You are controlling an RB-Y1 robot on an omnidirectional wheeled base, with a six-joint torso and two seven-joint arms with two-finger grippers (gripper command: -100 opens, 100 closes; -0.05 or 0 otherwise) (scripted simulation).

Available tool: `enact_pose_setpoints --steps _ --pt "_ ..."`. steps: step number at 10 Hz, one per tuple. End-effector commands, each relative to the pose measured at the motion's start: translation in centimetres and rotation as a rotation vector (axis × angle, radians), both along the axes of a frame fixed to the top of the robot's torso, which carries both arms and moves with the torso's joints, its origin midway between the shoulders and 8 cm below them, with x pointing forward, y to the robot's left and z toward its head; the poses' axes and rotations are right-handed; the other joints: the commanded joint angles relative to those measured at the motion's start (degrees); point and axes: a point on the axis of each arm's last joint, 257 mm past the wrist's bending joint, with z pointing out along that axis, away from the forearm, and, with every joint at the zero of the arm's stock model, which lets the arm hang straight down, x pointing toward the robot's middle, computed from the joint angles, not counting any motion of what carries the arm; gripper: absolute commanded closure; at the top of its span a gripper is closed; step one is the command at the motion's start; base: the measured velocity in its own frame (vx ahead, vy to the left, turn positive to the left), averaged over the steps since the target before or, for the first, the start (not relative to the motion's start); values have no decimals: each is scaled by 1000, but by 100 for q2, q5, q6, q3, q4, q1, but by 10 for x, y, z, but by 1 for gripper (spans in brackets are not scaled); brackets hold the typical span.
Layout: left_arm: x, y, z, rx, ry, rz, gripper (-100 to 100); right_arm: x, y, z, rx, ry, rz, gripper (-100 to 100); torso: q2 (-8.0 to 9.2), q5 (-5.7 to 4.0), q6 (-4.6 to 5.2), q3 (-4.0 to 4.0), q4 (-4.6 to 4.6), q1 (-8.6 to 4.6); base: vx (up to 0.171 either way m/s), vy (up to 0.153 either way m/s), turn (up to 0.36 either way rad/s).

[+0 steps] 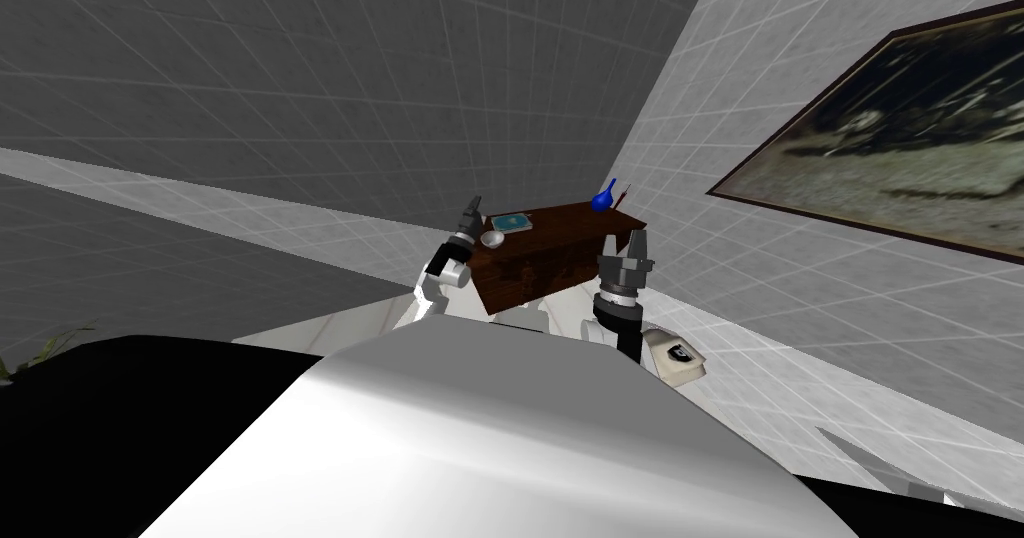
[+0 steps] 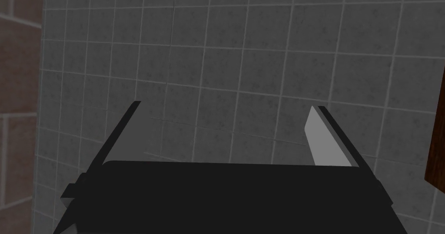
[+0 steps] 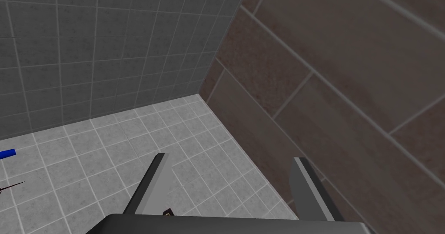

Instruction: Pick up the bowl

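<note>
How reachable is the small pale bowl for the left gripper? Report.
Probably yes: the open left gripper sits close beside the small pale bowl on the dark brown wooden table, nothing between them.

The table [image 1: 560, 252] is viewed from the head, rolled, at mid distance. From behind the left gripper [image 2: 226, 105] a grey wall [image 2: 243, 48] is faced closely; from behind the right gripper [image 3: 230, 156], a far corner [image 3: 200, 94]. Table edge and vase [image 1: 601, 200] are shared.
</note>
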Motion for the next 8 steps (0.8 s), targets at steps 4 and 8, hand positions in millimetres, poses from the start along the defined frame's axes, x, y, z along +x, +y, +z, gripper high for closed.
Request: enact_pose_setpoints --steps 4,8 --pt "16 -11 -13 6 84 -22 -100 0 0 0 0 0 0 0 -1 0 0 -1 0 -2 5 -47 21" --pt "35 -31 -19 12 156 -57 -100 0 0 0 0 0 0 0 -1 2 0 -1 0 10 12 -47 37"
